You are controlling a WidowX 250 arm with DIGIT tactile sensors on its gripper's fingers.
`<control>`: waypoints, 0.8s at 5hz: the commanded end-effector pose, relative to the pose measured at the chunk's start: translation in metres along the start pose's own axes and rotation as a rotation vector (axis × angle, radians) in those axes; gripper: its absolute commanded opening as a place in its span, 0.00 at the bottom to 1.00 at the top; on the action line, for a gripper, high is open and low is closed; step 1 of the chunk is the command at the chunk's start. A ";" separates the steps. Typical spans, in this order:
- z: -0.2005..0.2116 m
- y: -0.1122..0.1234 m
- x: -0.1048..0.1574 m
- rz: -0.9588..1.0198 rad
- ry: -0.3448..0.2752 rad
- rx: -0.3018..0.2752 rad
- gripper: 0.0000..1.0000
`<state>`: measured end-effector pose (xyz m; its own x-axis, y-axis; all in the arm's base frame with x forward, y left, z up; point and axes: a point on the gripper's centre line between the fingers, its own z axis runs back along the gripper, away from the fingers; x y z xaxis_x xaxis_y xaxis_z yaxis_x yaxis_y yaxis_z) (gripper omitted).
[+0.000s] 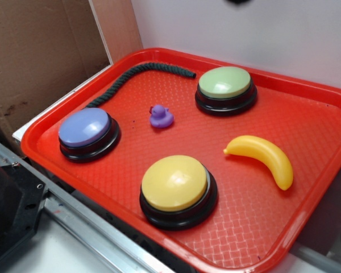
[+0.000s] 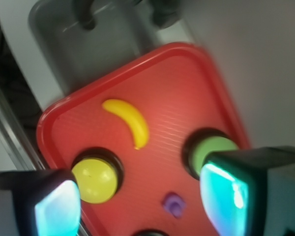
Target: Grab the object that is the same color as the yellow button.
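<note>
Red tray (image 1: 307, 114) holds banana (image 1: 261, 158) right of yellow button (image 1: 175, 183). Gripper (image 2: 140, 201) hovers high above, fingers (image 2: 56, 209) spread, empty. Risk: glossy curved banana may slip from an off-centre pinch.

The banana (image 1: 261, 158) (image 2: 129, 121), a glossy yellow curved toy, lay flat on the tray's right side, its slim tip pointing towards the centre and its ends curving towards the near edge. The yellow button (image 1: 175, 183) (image 2: 95, 180), a round dome on a black base, stood upright near the front edge, apart from the banana.
</note>
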<state>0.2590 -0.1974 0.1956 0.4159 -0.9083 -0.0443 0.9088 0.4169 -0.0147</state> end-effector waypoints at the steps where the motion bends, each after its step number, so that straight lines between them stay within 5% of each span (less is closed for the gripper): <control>1: -0.038 -0.023 -0.003 -0.151 0.021 -0.036 1.00; 3: -0.092 -0.028 -0.009 -0.388 0.079 0.009 1.00; 4: -0.108 -0.031 -0.017 -0.417 0.087 -0.014 1.00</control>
<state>0.2423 -0.1951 0.0747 0.0137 -0.9898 -0.1416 0.9949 0.0276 -0.0966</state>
